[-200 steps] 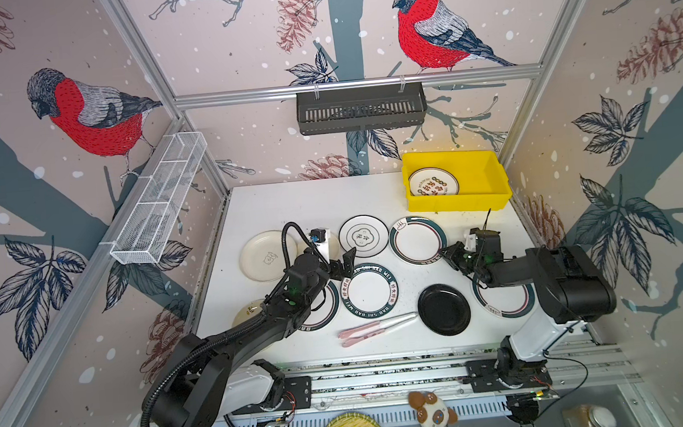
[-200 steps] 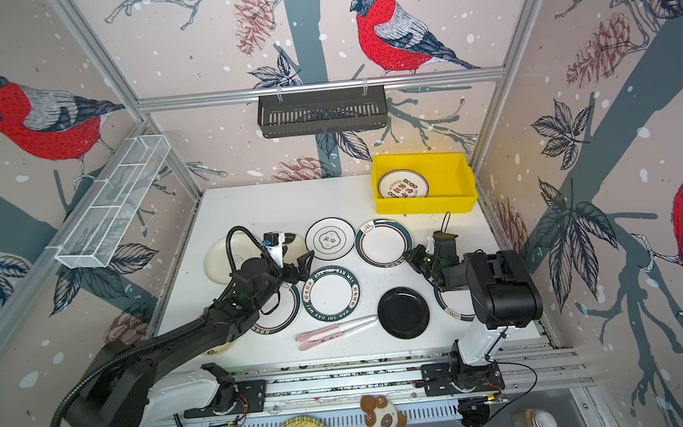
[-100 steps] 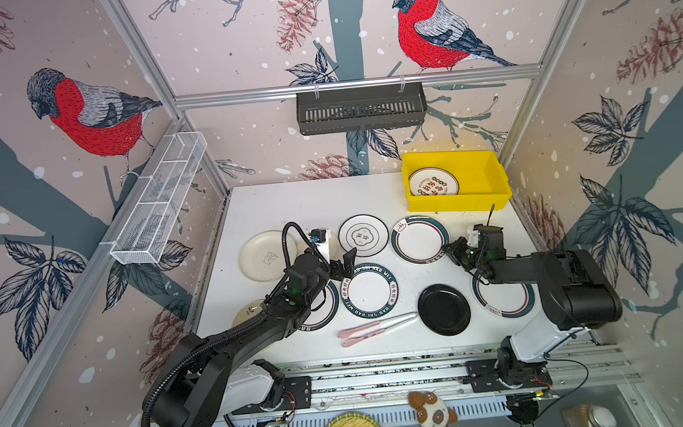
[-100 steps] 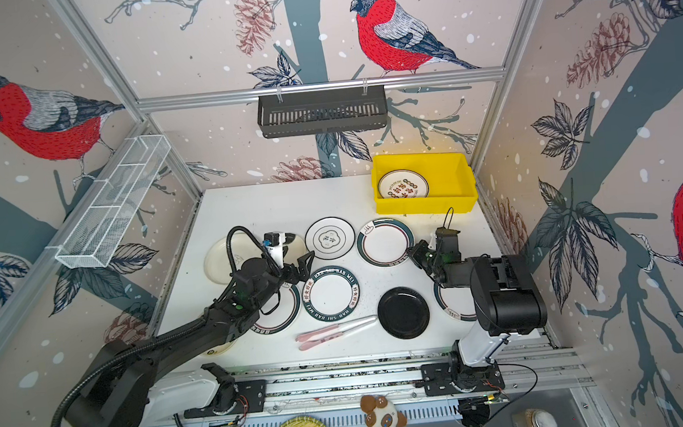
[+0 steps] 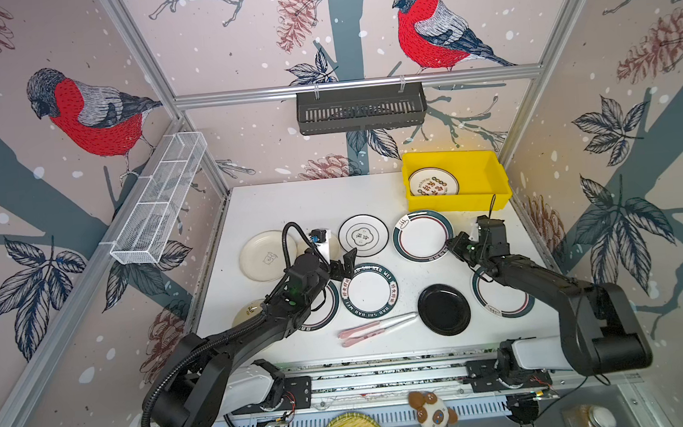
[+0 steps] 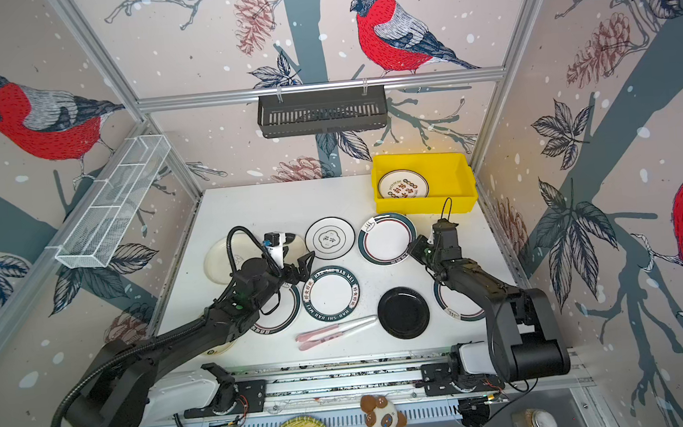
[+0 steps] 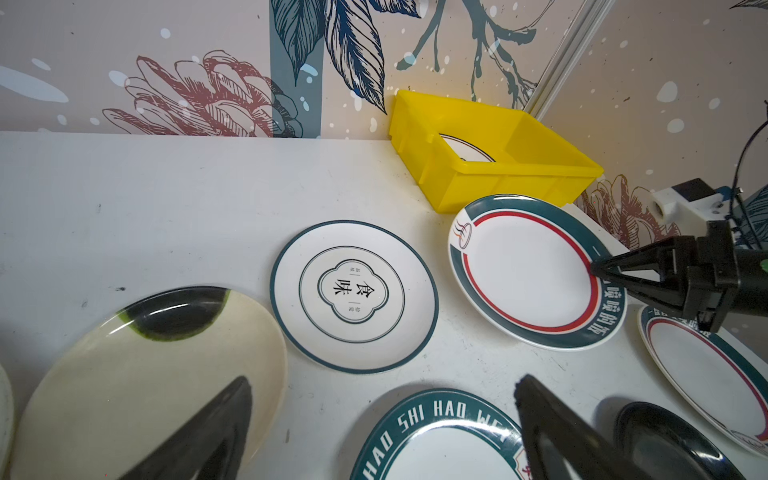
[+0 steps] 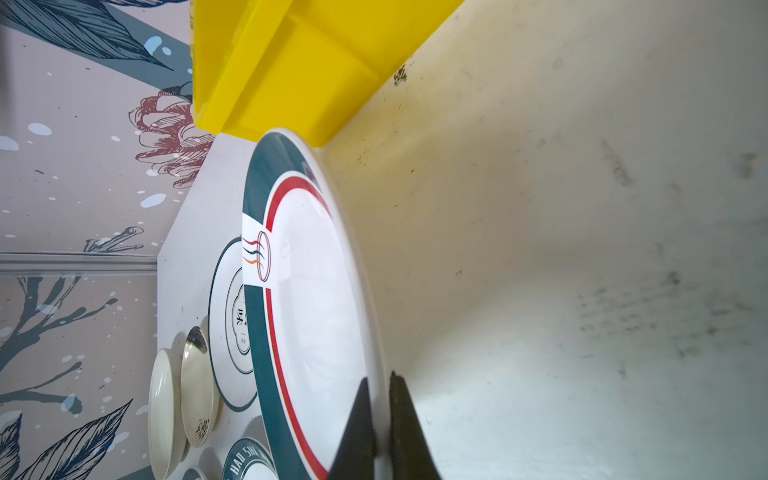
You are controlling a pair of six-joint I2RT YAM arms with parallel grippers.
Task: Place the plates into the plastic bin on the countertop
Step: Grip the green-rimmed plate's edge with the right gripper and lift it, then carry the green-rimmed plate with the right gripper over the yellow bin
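My right gripper (image 5: 453, 244) (image 6: 415, 250) (image 8: 378, 376) is shut on the near rim of a white plate with a teal and red band (image 5: 423, 235) (image 6: 387, 238) (image 7: 528, 270) (image 8: 316, 291), just in front of the yellow plastic bin (image 5: 455, 203) (image 6: 426, 204) (image 7: 498, 183) (image 8: 291, 75). One lettered plate (image 5: 433, 182) lies in the bin. My left gripper (image 5: 342, 266) (image 6: 302, 267) (image 7: 382, 380) hangs open over the far edge of the HAO SHI HAO WEI plate (image 5: 369, 291) (image 7: 436, 436). More plates lie on the countertop (image 5: 289, 202): emblem (image 5: 363, 235), cream (image 5: 266, 256), black (image 5: 443, 308), and one under the right arm (image 5: 501, 300).
Pink and white chopsticks (image 5: 376, 326) lie near the front edge beside the black plate. A black slotted basket (image 5: 360, 108) hangs on the back wall and a white wire shelf (image 5: 159, 199) on the left wall. Another banded plate (image 5: 324, 311) sits partly under the left arm.
My right gripper has closed fully on the banded plate's rim and shifted slightly toward the bin with it. The left arm has not moved.
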